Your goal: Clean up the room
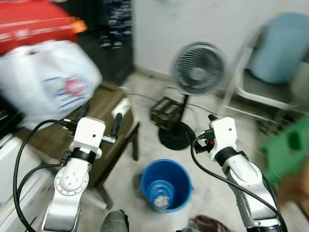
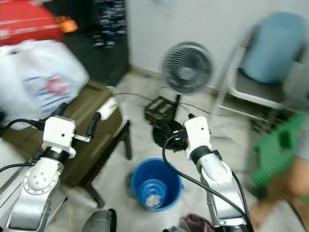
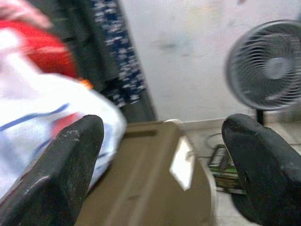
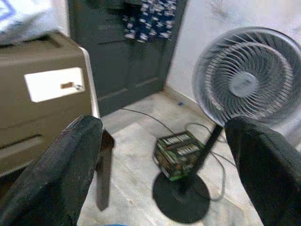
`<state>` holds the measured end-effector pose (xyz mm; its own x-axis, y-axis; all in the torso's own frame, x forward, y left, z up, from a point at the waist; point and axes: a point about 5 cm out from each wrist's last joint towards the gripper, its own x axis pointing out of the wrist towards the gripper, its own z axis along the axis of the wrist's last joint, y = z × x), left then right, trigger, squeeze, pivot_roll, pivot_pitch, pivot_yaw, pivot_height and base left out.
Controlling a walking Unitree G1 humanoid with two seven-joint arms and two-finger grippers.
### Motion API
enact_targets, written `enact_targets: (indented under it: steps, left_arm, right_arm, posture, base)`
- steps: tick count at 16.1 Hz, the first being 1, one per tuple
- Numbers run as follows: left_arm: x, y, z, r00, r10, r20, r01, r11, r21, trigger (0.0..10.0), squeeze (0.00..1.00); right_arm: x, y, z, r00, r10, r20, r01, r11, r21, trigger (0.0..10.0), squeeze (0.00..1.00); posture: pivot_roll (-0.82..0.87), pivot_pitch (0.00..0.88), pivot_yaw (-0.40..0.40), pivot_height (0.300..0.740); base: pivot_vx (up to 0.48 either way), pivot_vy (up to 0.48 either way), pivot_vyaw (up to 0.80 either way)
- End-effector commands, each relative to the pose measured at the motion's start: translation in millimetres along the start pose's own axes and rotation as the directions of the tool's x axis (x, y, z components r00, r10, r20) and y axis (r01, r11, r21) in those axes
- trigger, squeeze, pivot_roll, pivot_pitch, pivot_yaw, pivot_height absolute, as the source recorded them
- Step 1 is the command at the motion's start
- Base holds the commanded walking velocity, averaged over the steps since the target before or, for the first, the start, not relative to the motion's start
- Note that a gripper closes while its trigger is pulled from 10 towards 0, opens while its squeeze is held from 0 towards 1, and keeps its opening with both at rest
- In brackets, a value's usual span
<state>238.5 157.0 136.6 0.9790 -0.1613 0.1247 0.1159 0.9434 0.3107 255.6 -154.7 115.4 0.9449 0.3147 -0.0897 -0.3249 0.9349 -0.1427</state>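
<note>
- On the floor between the two arms stood a blue bucket (image 1: 166,186), upright, with something pale and crumpled at its bottom.
- Over the brown bench (image 1: 104,130) hovered the left claw (image 3: 162,160), fingers (image 3: 61,174) spread wide apart, clamped on nothing, touching nothing.
- Seen in the head views as a white wrist block with two black fingers (image 1: 116,123) pointing forward above the bench's near edge.
- Above the floor beside the bucket was held the right claw (image 4: 169,165), fingers (image 4: 270,174) likewise far apart, empty, clear of everything.
- Aimed along its fingers toward the standing fan (image 4: 244,84) and the small dark green box (image 4: 178,153) just beside the fan's round black base.
- Upon the bench lay a bulging white plastic bag (image 1: 46,82) with red and blue print, blurred; behind it, something red (image 1: 34,24), too smeared to name.
- Fixed on the bench's end face was a pale label (image 4: 54,84).
- Behind the bench rose a dark cabinet (image 4: 131,47) with blue patterned cloth (image 4: 150,19) hanging near its top.
- Trailed across the pale floor near the fan was a thin black cord (image 4: 146,117).
- Against the wall to the robot's right stood a white-framed chair (image 1: 270,72) bearing a blue-grey backrest.
- Nearer on that side showed something green (image 1: 285,152), blurred beyond telling.
- At the near edge of the floor lay a dark reddish heap (image 1: 210,224) and a grey rounded shape (image 1: 115,222), neither clear enough to name.
</note>
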Motion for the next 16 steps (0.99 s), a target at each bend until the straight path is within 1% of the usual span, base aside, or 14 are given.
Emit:
enact_targets:
  steps: [1,2,3,5,6,9,10,11,13,15,16]
  left_arm:
    - [-0.4,1.0,0.6,1.000,0.020,0.012,-0.020,1.000,-0.004,10.0,0.00]
    - [-1.3,7.1,3.5,0.997,0.081,0.019,-0.080,0.996,-0.049,10.0,0.00]
    - [-1.2,12.5,3.5,0.990,0.138,0.003,-0.137,0.986,-0.094,10.0,0.00]
    - [-1.0,12.6,2.9,0.991,0.133,0.007,-0.132,0.989,-0.064,10.0,0.00]
    - [-3.5,13.0,0.4,0.990,0.143,-0.008,-0.143,0.987,-0.075,10.0,0.00]
    - [-17.1,16.9,-5.2,0.983,0.179,-0.039,-0.181,0.981,-0.066,10.0,0.00]
    - [-23.2,17.9,-7.3,0.981,0.188,-0.050,-0.190,0.981,-0.044,10.0,0.00]
    - [-29.5,17.5,-10.1,0.979,0.191,-0.071,-0.194,0.980,-0.040,10.0,0.00]
    - [-34.2,17.3,-12.6,0.974,0.206,-0.097,-0.210,0.977,-0.036,10.0,0.00]
    - [-35.7,17.3,-13.0,0.972,0.210,-0.105,-0.215,0.976,-0.038,10.0,0.00]
    - [-40.1,18.7,-12.8,0.972,0.211,-0.105,-0.215,0.976,-0.034,10.0,0.00]
  right_arm:
    - [1.5,-0.1,-1.4,1.000,-0.004,-0.005,0.004,1.000,-0.002,10.0,0.00]
    - [0.9,0.5,-1.6,1.000,-0.006,-0.005,0.006,1.000,-0.001,10.0,0.00]
    - [0.7,1.1,-1.2,1.000,-0.006,-0.003,0.006,1.000,0.002,10.0,0.00]
    - [-0.1,2.3,-1.4,1.000,-0.006,-0.004,0.006,1.000,0.005,10.0,0.00]
    - [-0.6,2.4,-1.4,1.000,-0.005,-0.004,0.005,1.000,0.006,10.0,0.00]
    - [-1.8,-2.3,1.4,1.000,-0.026,0.002,0.026,1.000,0.011,10.0,0.00]
    - [-3.6,-3.2,1.1,0.999,-0.032,0.000,0.032,0.999,0.013,10.0,0.00]
    - [-6.4,-3.2,-0.3,0.999,-0.034,-0.004,0.034,0.999,0.012,10.0,0.00]
    - [-8.4,-3.4,-1.7,0.999,-0.039,-0.010,0.039,0.999,0.009,10.0,0.00]
    - [-8.6,-3.9,-2.1,0.999,-0.042,-0.011,0.042,0.999,0.007,10.0,0.00]
    - [-8.7,-5.8,-2.1,0.999,-0.053,-0.011,0.053,0.999,-0.001,10.0,0.00]
  posture:
    - [-0.03,0.000,-0.020,0.740]
    - [-0.05,0.000,-0.009,0.740]
    - [-0.05,0.000,-0.007,0.740]
    - [-0.04,0.000,-0.013,0.740]
    - [-0.04,0.000,-0.017,0.740]
    - [-0.05,0.000,-0.020,0.740]
    - [-0.05,0.000,-0.019,0.740]
    - [-0.05,0.000,-0.018,0.740]
    - [-0.05,0.000,-0.018,0.740]
    - [-0.05,0.000,-0.019,0.740]
    - [-0.05,0.000,-0.021,0.740]
  base:
    - [0.000,0.000,0.80]
    - [0.000,0.000,0.80]
    - [0.000,0.000,0.80]
    - [0.000,0.000,0.80]
    - [0.000,0.000,0.80]
    - [0.000,0.000,0.80]
    - [0.000,0.000,0.80]
    - [0.000,0.000,0.80]
    - [0.000,0.000,0.80]
    - [0.000,0.000,0.80]
    - [0.000,0.000,0.80]
